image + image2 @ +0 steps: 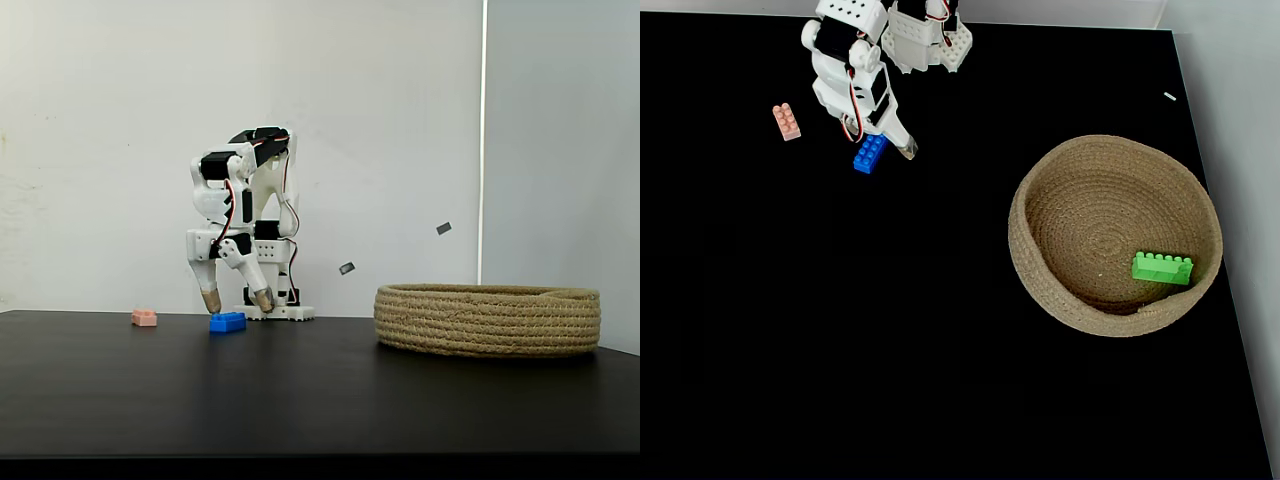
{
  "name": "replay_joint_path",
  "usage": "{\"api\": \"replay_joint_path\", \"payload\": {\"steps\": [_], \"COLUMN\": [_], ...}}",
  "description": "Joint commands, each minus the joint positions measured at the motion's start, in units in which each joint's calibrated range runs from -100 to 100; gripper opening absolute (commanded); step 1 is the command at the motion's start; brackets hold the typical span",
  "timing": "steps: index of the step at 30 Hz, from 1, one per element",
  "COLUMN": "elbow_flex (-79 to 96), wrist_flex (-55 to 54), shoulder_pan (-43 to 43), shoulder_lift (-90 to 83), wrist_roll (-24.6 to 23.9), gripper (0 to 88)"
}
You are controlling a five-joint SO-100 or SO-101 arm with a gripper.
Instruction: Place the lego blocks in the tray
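**White arm's fingers spread over the blue brick**

Looking down on the black table [940, 350], the bright green studded brick [1162, 268] lies inside the coiled tan rope basket [1040, 270]; from the side the basket's wall [488, 320] hides it. The white arm's fingers [237, 298] stand apart, tips low on either side of the small blue brick [228, 322], gripping nothing. The pale pink brick [786, 121] sits apart, left of them.
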Motion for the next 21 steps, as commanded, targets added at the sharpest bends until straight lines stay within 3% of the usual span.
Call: {"api": "replay_joint_path", "payload": {"steps": [1,11,21], "elbow_flex": [5.49,10.97,11.15], "wrist_flex": [-5.03,-8.78,-11.44], "shoulder_pan": [1.19,1.44,0.78], "shoulder_lift": [-5.92,-9.19,-9.02], "wrist_roll": [1.42,0.39,0.44], "gripper": [32.2,30.2,8.5]}}
